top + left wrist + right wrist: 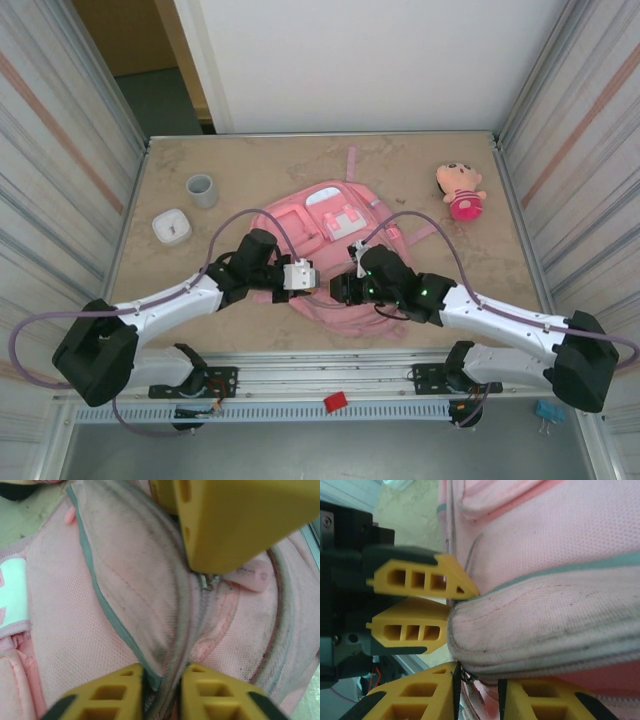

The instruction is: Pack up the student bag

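**Two grippers work the zip of a large pink fabric student bag (320, 235), lying flat at mid-desk toward the near edge.**

The left gripper (162, 675) is closed on the grey-trimmed fold at the bag's opening. Just beside it, the right gripper (477, 682) has its jaws narrowed and seems clamped on the small metal zip pull (205, 580). The step in hand looks to be opening the main compartment. Done well, the left holds the fabric taut while the right draws the pull along the zip's curve, never away from it, lest the teeth snag. A pink-and-tan plush doll (460, 190) lies near the far right corner, well apart.
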Controlling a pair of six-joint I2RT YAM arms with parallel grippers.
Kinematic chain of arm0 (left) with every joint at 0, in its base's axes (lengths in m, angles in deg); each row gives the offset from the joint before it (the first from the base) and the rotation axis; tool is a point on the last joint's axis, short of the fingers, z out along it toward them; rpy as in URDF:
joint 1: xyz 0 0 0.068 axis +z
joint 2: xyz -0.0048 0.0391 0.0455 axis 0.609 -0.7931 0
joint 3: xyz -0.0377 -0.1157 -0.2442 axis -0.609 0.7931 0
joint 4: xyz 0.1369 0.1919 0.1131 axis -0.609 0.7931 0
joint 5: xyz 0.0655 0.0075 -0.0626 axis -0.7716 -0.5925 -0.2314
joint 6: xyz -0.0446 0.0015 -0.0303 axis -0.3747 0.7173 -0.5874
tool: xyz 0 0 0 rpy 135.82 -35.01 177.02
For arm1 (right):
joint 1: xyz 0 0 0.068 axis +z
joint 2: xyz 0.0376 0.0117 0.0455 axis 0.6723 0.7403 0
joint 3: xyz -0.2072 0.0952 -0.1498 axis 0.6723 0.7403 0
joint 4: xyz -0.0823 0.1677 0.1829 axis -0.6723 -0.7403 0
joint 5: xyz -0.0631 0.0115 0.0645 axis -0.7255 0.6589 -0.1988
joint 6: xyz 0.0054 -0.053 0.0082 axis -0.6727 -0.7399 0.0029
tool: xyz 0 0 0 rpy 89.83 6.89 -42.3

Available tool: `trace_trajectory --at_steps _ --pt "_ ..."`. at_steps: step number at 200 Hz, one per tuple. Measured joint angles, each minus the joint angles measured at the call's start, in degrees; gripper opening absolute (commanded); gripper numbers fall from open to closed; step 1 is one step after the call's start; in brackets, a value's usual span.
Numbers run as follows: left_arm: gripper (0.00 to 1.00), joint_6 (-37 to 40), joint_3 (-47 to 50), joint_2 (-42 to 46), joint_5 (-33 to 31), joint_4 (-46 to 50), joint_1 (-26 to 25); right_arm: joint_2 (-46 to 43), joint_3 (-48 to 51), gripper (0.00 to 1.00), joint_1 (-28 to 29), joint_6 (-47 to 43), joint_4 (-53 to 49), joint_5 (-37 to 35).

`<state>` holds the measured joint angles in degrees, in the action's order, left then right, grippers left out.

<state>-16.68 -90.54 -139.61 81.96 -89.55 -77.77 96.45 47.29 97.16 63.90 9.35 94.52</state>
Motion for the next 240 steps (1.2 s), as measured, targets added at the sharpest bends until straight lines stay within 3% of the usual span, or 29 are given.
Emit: trace_trajectory --at_steps 32,138,240 --pt "0.03 -0.90 0.00 0.00 0.70 -0.28 0.11 -0.44 0.87 0.34 -0.20 0.59 0.55 0.02" --pt "0.00 -3.34 0.00 0.00 1.79 -0.31 0.79 0.70 1.01 0.33 3.32 2.23 0.76 -3.63" --pt "0.00 -3.58 -0.24 0.04 -0.13 0.26 0.68 0.81 0.50 0.12 3.61 1.95 -1.62 -4.50"
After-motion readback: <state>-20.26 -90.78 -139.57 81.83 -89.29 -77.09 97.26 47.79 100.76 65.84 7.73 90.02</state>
